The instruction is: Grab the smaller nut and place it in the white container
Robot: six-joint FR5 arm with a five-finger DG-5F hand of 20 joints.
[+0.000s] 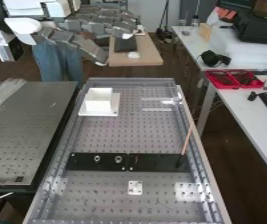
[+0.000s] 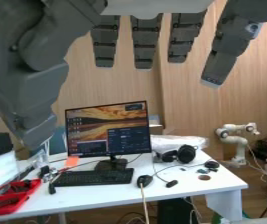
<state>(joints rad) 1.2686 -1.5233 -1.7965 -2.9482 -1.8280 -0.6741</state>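
On the flat black bar [image 1: 158, 162], low in the high view, the smaller nut [image 1: 97, 159] and, to its right, the larger nut are seen standing. Both are set well apart from the hand [image 1: 90, 37], which is held high at the upper left, past the bench's far end. The hand is open, its fingers [image 2: 143, 42] extended and nothing gripped. Between the hand and the bar, the white container [image 1: 99, 104] is placed upright at the bench's far left, below the hand and not touched by it, and is carried on a flat white plate [image 1: 112, 111]. To the container's right, a pale metal bracket [image 1: 157, 109] is fixed near the bench's right edge. At the bar's right end a thin stick [image 1: 187, 136] is stood at a tilt, and nearer the camera than the bar a small white plate with holes [image 1: 135, 188] is laid on the perforated bench [image 1: 110, 135]. Farther out, a white table [image 1: 247, 117] is seen on the right, with red trays [image 1: 223, 79] set on it. In the wrist view, beyond the hand, a monitor [image 2: 108, 129], a keyboard [image 2: 94, 177] and headphones [image 2: 185, 154] are seen on a white table top
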